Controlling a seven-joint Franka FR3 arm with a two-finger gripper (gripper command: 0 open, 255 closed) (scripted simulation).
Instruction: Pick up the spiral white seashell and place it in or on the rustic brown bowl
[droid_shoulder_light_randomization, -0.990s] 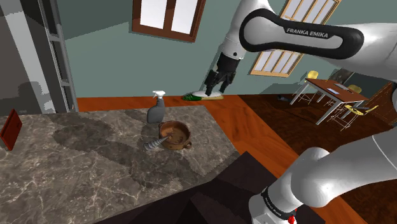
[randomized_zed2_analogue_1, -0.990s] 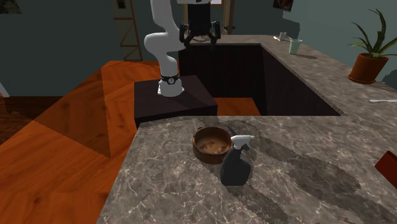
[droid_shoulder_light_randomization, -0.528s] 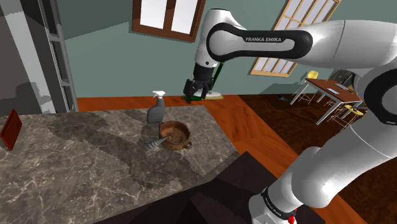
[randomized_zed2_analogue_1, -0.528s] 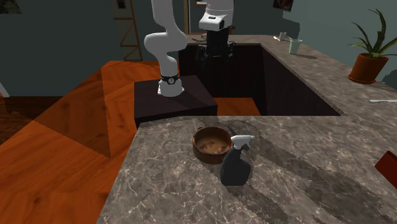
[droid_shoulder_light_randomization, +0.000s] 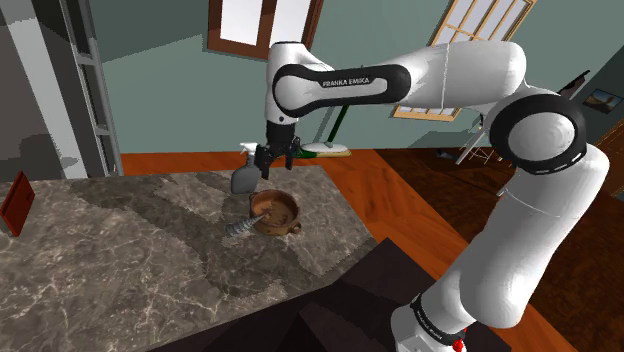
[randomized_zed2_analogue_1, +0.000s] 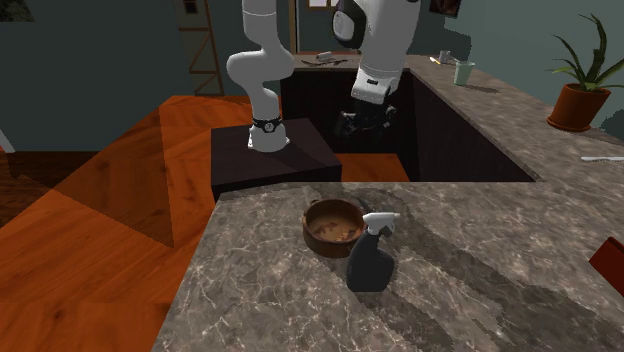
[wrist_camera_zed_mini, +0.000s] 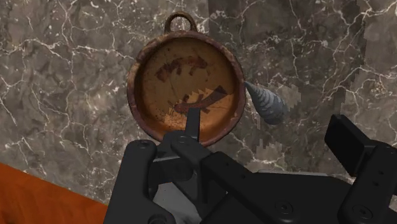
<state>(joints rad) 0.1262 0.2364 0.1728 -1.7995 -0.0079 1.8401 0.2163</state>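
Shoulder view, left to right. Red flat panel (droid_shoulder_light_randomization: 16, 203): stands at the 9 o'clock end of the counter. Marble counter (droid_shoulder_light_randomization: 120, 270): dark, pale-veined. Spiral seashell (droid_shoulder_light_randomization: 238, 228): drawn grey, cone-shaped, lying on the counter at 8 o'clock of the bowl, just beside its rim, outside it and unheld. Spray bottle (droid_shoulder_light_randomization: 244, 175): dark body, pale trigger head, upright at 11 o'clock of the bowl. Rustic brown bowl (droid_shoulder_light_randomization: 275, 212): mottled inside, set on the counter. Black gripper (droid_shoulder_light_randomization: 274, 160): points down, hangs in the air at 12 o'clock of the bowl, apart from it. Second exterior view: bowl (randomized_zed2_analogue_1: 332, 227); spray bottle (randomized_zed2_analogue_1: 370, 262) at its 4 o'clock, just beside it; gripper (randomized_zed2_analogue_1: 365, 122) high at 12 o'clock; potted plant (randomized_zed2_analogue_1: 578, 100) well off at 2 o'clock. Wrist view: gripper (wrist_camera_zed_mini: 267, 122) with fingers (wrist_camera_zed_mini: 350, 139) spread wide, clasping nothing; bowl (wrist_camera_zed_mini: 186, 86), ring handle on its rim, beneath them; seashell (wrist_camera_zed_mini: 266, 103) on the counter just beside the bowl's rim.
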